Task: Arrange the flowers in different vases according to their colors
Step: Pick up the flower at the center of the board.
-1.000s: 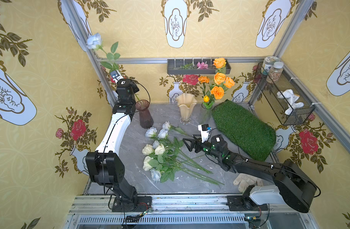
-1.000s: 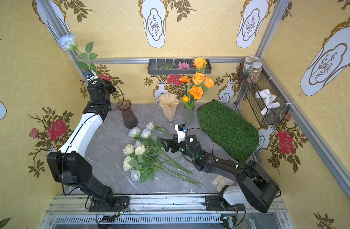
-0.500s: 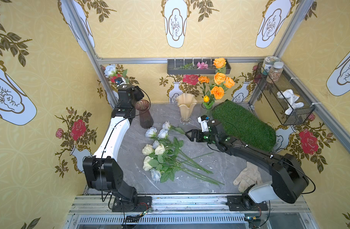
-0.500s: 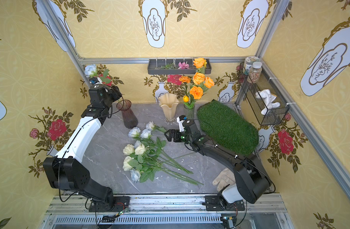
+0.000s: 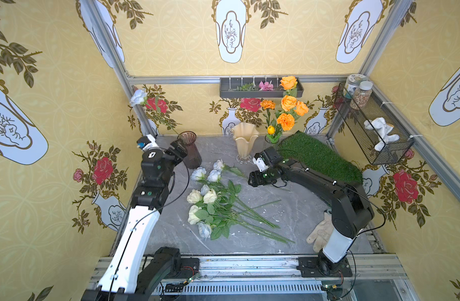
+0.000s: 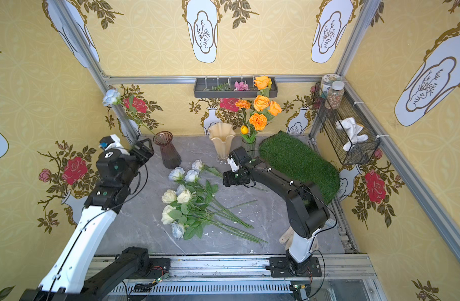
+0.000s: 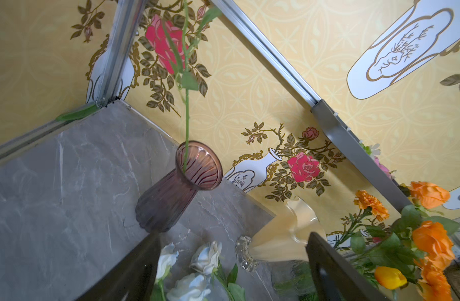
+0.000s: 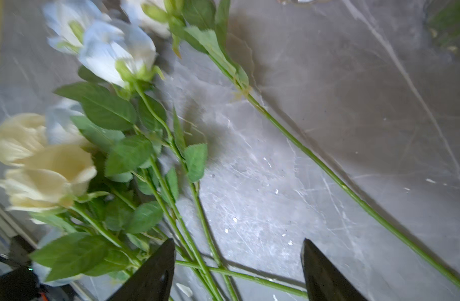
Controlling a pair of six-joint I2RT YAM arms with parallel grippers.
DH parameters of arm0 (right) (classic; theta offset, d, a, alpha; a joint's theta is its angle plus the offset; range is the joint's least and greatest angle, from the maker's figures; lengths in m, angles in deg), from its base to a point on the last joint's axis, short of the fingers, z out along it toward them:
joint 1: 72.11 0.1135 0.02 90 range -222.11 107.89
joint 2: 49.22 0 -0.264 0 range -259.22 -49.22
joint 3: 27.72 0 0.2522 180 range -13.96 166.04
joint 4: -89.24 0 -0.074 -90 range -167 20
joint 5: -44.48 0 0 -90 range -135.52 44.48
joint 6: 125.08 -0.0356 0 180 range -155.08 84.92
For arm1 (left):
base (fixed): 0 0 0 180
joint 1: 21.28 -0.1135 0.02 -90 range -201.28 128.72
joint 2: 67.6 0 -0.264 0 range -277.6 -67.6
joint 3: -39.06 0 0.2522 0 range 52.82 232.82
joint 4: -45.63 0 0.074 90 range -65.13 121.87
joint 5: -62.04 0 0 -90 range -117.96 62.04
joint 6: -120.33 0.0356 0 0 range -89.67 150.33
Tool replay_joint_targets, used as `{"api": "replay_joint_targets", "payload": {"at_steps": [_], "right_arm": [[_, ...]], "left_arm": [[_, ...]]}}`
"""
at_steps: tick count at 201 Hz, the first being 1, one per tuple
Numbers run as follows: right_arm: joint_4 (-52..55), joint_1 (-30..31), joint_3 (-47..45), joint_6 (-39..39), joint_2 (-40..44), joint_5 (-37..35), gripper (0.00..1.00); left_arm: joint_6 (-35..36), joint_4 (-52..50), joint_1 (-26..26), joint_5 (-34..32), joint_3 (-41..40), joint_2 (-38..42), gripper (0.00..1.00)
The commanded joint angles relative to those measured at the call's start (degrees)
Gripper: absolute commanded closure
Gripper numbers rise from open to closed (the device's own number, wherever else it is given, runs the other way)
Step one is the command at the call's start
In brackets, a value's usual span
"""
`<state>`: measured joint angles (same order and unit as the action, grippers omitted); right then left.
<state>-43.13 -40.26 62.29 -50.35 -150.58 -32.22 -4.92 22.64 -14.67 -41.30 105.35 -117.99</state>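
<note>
Spanning the cell, both top views: pale blue rose (image 5: 138, 97) leaning in purple vase (image 5: 189, 149), bloom near the corner post (image 5: 113, 52); loose flowers (image 5: 213, 206) heaped mid-table; cream vase (image 5: 245, 142) beside clear vase (image 5: 271, 139) holding orange flowers (image 5: 289, 109).
Left wrist view alone: left gripper (image 7: 232, 234) released, fingers spread on nothing, near the purple vase; rose stem entering its mouth.
Right wrist view alone: right gripper (image 8: 238, 241) jaws parted, unclamped, straddling loose flowers' stems.
Room: yellow wallpaper (image 5: 171, 47).
Surface: grey marble table (image 5: 296, 208); grass mat (image 5: 320, 156).
</note>
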Motion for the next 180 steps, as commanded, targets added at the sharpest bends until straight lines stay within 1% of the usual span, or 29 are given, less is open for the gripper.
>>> {"api": "replay_joint_targets", "payload": {"at_steps": [1,5,8,33,56,77,92,122,146,158,180], "right_arm": [[2.45,1.03,0.00,3.36,-0.86,-0.44,0.27],[2.23,1.43,-0.12,3.28,-0.92,-0.09,0.28],[2.03,1.72,-0.25,3.25,-1.01,0.26,0.29],[1.03,5.58,-0.22,2.83,-2.43,0.78,0.35],[0.44,8.14,1.49,0.66,-5.20,1.10,0.46],[0.16,8.87,3.52,-0.98,-7.83,1.19,0.54],[0.34,9.45,4.81,-1.07,-9.49,0.86,0.58],[-0.12,10.65,6.34,-1.24,-12.45,0.81,0.63],[-0.38,12.44,7.24,-1.29,-14.14,-0.19,0.63],[-0.21,13.39,7.49,-1.36,-15.03,-1.35,0.62],[-0.41,13.93,7.48,-1.78,-16.75,-2.75,0.62]], "left_arm": [[-9.50,-0.50,0.66,1.83,-9.54,7.94,0.10],[-9.57,-0.75,0.75,2.41,-11.17,9.15,0.11],[-11.26,-1.09,0.93,2.66,-12.22,9.96,0.11],[-17.92,-1.33,3.53,3.62,-21.49,15.31,0.12],[-22.05,2.58,7.68,2.19,-29.31,19.37,0.14],[-21.09,2.71,8.41,0.88,-30.52,23.34,0.12],[-21.97,3.97,8.42,1.59,-32.13,23.82,0.11],[-22.06,4.62,8.37,1.22,-32.25,23.02,0.10],[-22.14,5.16,8.38,1.06,-32.16,21.88,0.09],[-22.15,5.17,8.41,1.03,-32.10,21.64,0.09],[-22.41,5.36,8.40,0.70,-32.53,22.04,0.08]]}}
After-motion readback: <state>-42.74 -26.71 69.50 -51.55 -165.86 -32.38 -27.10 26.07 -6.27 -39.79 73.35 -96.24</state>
